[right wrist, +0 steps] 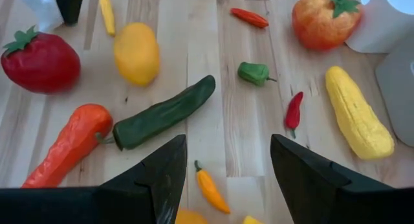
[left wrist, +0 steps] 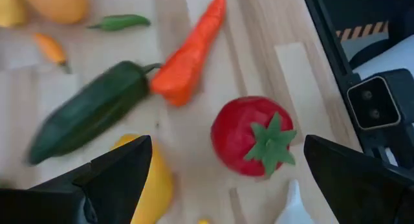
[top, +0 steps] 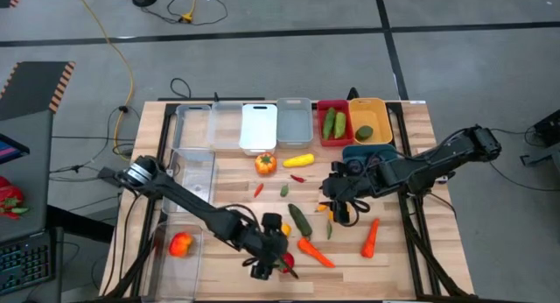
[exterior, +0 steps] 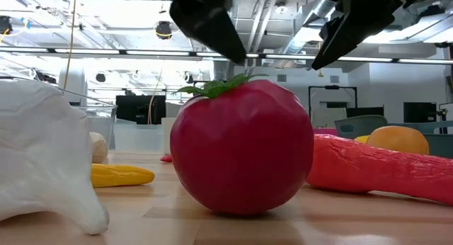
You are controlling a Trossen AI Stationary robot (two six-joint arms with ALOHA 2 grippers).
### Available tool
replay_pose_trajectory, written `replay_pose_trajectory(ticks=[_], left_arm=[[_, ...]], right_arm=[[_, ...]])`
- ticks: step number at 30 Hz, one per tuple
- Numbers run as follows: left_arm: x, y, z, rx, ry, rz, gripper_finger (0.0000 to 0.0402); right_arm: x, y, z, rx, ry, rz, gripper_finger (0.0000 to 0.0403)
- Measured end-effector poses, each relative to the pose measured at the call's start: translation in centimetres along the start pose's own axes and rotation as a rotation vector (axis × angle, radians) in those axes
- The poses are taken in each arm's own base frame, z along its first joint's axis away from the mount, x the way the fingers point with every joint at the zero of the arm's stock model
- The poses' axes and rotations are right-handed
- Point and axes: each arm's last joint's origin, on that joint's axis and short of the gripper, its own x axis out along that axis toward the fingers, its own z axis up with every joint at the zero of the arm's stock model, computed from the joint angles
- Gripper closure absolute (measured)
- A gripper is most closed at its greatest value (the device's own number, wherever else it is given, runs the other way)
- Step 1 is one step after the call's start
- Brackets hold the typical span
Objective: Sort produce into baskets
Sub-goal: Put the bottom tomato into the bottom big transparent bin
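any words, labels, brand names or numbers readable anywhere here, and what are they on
None can be read.
The produce, such as the tomato, and the baskets, such as the white one, carry no print.
The monitors in the room behind are too small and blurred to read.
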Motion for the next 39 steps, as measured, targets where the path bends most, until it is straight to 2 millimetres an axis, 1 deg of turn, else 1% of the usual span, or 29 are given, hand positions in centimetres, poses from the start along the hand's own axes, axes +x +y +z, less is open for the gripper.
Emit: replay_pose_trajectory(ticks=[7, 12, 19, 21, 24, 30, 32, 36, 39], left_arm=[[2.8, -0.7, -0.4, -0.007, -0.009, -0.050, 0.0010], [4.0, -1.0, -1.0, -0.014, 0.012, -0.064, 0.0010], [4.4, -1.3, -1.1, -0.009, 0.018, -0.085, 0.0010], [5.2, -1.4, -1.4, -0.002, 0.023, -0.099, 0.0010], [5.4, -1.3, -1.5, -0.001, 0.042, -0.114, 0.0010], [5.4, -1.0, -1.4, 0.038, 0.023, -0.063, 0.0010], [5.7, -0.8, -1.5, 0.030, 0.026, -0.060, 0.0010], [6.0, -0.7, -1.8, 0.029, 0.056, -0.059, 0.0010], [5.9, -0.5, -1.9, 0.060, 0.066, -0.019, 0.0010]], right_arm=[[0.0, -0.1, 0.0, 0.003, 0.001, -0.003, 0.0152], [0.0, -0.1, 0.0, 0.003, 0.000, -0.003, 0.0152], [0.1, -0.1, 0.0, 0.005, -0.001, -0.004, 0.0152], [0.1, -0.1, 0.0, 0.005, -0.001, -0.003, 0.0152], [0.1, -0.1, 0.1, 0.006, -0.003, -0.003, 0.0152], [0.1, -0.1, 0.1, 0.006, -0.007, -0.002, 0.0152], [0.0, -0.1, 0.1, 0.006, -0.006, -0.002, 0.0152], [0.0, -0.1, 0.1, 0.005, -0.004, -0.002, 0.0152], [0.0, -0.1, 0.1, 0.005, -0.003, -0.003, 0.0152]])
